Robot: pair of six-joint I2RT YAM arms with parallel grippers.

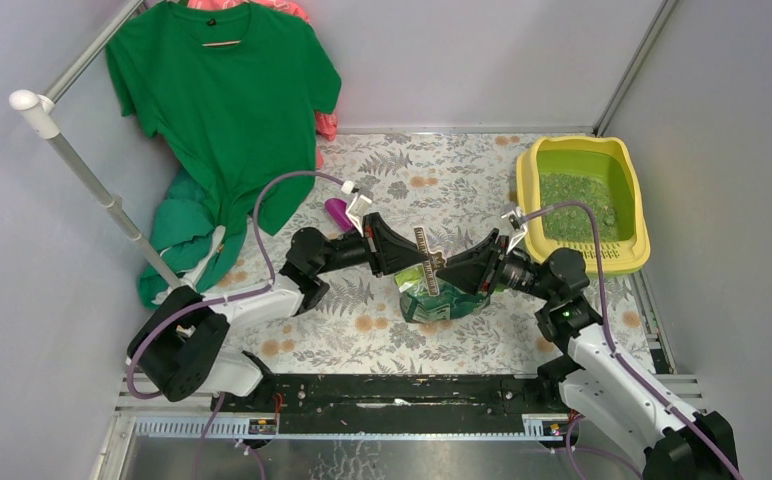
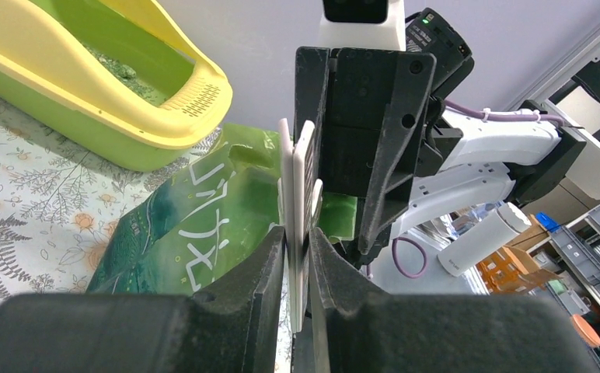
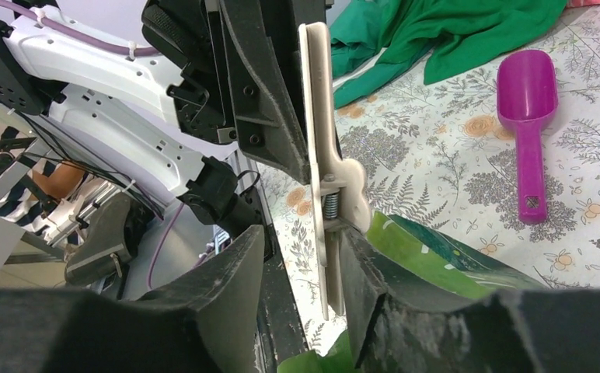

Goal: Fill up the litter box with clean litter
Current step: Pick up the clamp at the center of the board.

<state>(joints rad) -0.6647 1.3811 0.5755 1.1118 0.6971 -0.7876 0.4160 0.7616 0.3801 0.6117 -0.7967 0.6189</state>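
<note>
**Q:** Which step of the task does the figure show?

**A:** Opening the supply, judged from the layout. The green bag (image 1: 432, 300) sits mid-table (image 1: 412, 170), towards the near edge, with a cream spring bag clip (image 1: 424, 247) held in the air above it. Both arms meet over it.

**Q:** How do the jaws stand?

**A:** The left gripper (image 2: 297, 256) pinches the clip's flat arms between its fingers. The right gripper (image 3: 303, 249) has its jaws spread. They straddle the clip near its spring, with a clear gap on one side.

**Q:** Where are the task's own things?

**A:** The litter box (image 1: 602, 262) lies at the far right corner of the table. A thin layer of clean litter (image 1: 572, 205) covers its floor, so the filling looks only part done. A purple scoop (image 1: 337, 212) lies towards the far left, just beside the hanging green T-shirt (image 1: 227, 100).

**Q:** What does the next move call for?

**A:** Probably setting the clip aside. The left gripper must keep hold of it while the right lets go. Only then can the bag be carried to the box and poured.
</note>
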